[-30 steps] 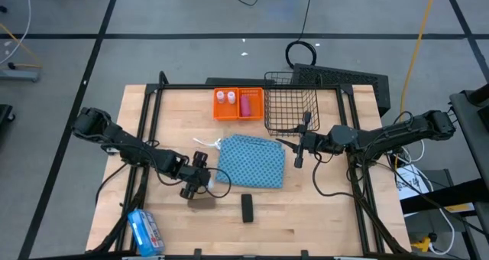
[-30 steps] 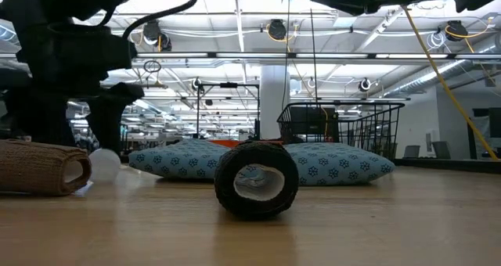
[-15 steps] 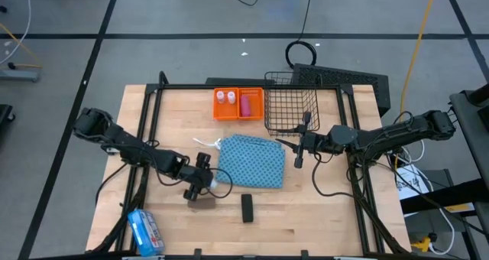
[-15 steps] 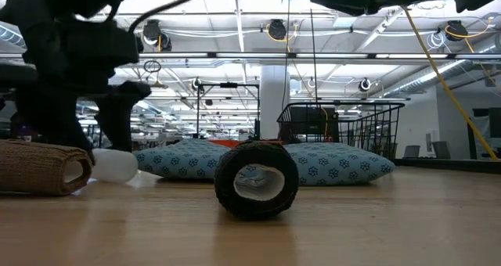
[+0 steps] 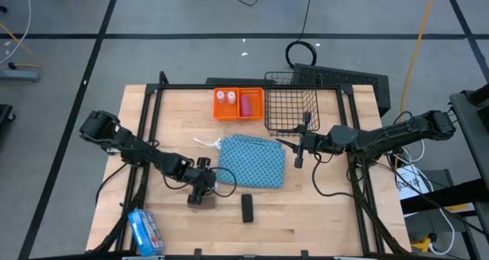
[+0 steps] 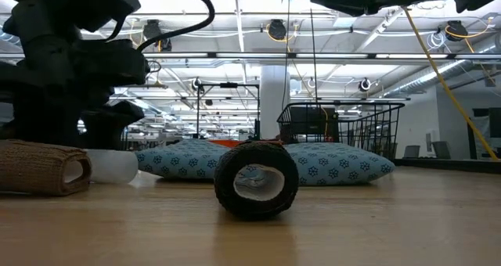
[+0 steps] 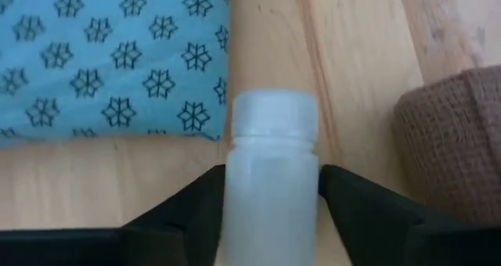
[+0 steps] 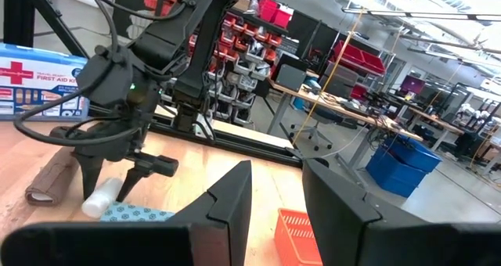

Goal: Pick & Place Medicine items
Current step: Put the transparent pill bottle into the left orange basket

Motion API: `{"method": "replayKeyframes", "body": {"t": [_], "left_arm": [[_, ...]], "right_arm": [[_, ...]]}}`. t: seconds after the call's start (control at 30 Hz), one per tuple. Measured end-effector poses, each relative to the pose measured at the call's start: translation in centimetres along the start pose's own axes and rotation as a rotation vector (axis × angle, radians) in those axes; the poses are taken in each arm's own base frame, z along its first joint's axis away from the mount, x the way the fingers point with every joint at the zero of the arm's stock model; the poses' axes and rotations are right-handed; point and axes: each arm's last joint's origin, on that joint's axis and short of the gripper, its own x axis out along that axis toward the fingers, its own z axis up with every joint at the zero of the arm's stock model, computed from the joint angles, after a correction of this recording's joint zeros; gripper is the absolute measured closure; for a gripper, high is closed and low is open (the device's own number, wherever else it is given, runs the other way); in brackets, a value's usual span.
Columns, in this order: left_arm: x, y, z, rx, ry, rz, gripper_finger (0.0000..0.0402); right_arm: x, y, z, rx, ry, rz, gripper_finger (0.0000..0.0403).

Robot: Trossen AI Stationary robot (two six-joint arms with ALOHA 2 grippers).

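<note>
Here, the left gripper [image 5: 200, 190] straddles a white bottle [image 7: 270, 180] lying on its side on the table [image 5: 321, 214], just off the blue cloth [image 5: 252, 161] — a finger on each flank, hugging the bottle, which is not lifted. The bottle's long axis runs straight ahead from the gripper, cap [image 7: 274, 111] leading. A brown roll [image 6: 43, 167] lies close beside it. The right gripper [image 5: 297, 150] hangs well apart by the wire basket [image 5: 290, 107], fingers slightly parted, empty. Counted: one loose bottle, two more bottles [image 5: 225, 98] and one pink tube [image 5: 247, 105] in the orange tray [image 5: 217, 112], one brown roll, one black roll [image 5: 247, 207].
</note>
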Motion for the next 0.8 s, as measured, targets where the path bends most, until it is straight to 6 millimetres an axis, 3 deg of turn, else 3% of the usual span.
{"method": "replayKeyframes", "body": {"t": [0.17, 0.4, 0.63, 0.8], "left_arm": [[-1.2, 0.1, 0.4, -0.125, -0.05, 0.005, 0.0265], [-5.9, 0.4, 3.5, -0.177, -0.296, 0.01, 0.0267], [-10.8, 1.0, 7.5, -0.084, -0.819, 0.284, 0.0267], [-11.0, 2.2, 9.6, 0.023, -1.037, 0.375, 0.0259]], "right_arm": [[0.0, 0.0, 0.0, 0.0, 0.0, 0.0, 0.0298], [0.0, 0.0, 0.0, 0.012, 0.003, 0.001, 0.0298], [0.0, 0.0, 0.0, 0.052, 0.003, 0.001, 0.0298], [0.3, 0.3, -0.2, 0.071, -0.004, 0.038, 0.0298]]}}
